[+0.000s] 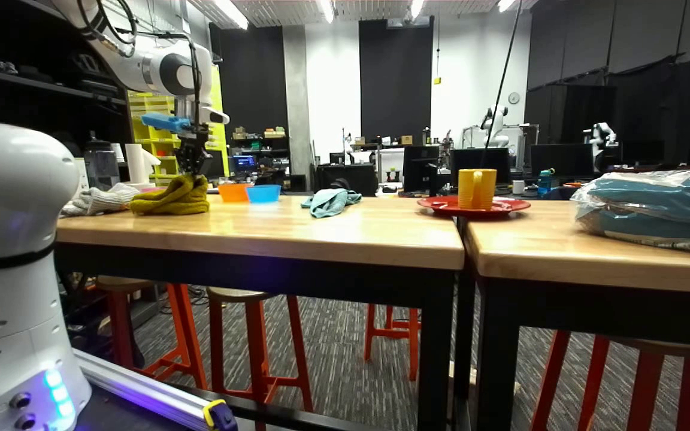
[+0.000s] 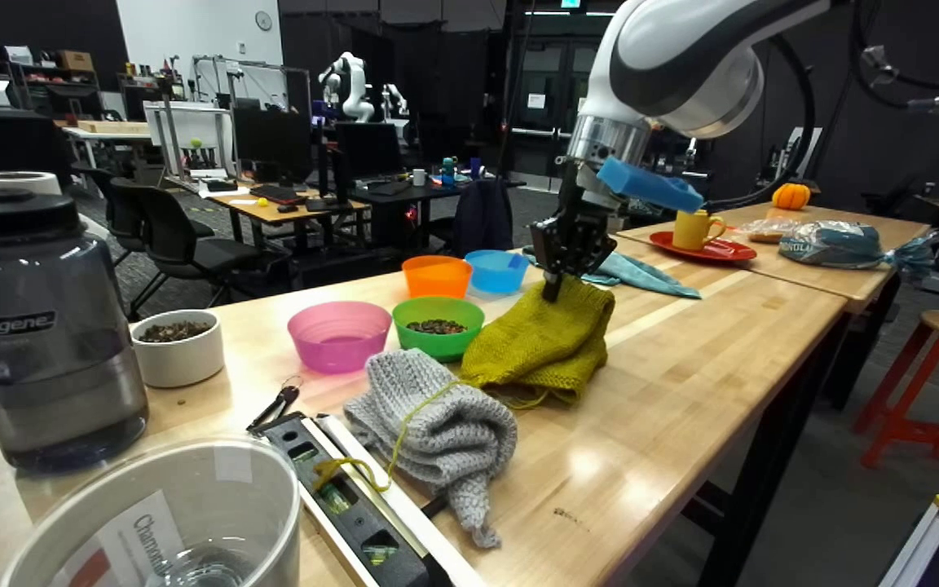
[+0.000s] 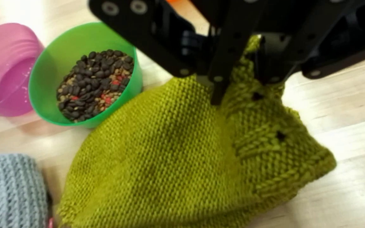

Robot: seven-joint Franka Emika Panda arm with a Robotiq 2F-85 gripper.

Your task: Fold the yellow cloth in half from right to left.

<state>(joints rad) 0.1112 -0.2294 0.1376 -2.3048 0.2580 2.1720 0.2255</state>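
The yellow cloth is a thick mustard-green knit piece. It lies bunched and partly doubled over on the wooden table in both exterior views (image 1: pixel 171 199) (image 2: pixel 547 346), and it fills the middle of the wrist view (image 3: pixel 166 155). My gripper (image 2: pixel 561 281) points down at the cloth's upper edge, at its far end in that exterior view. In the wrist view my gripper's fingers (image 3: pixel 242 88) stand close together with a raised ridge of cloth between them. One fingertip shows against the cloth; the other is partly hidden by the folds.
A green bowl with beans (image 3: pixel 84 85) stands close beside the cloth, with a pink bowl (image 2: pixel 339 336) next to it. Orange (image 2: pixel 437 277) and blue (image 2: pixel 497 271) bowls stand behind. A grey knit cloth (image 2: pixel 445 424), a level (image 2: pixel 347 497) and a bottle (image 2: pixel 46 326) are nearby.
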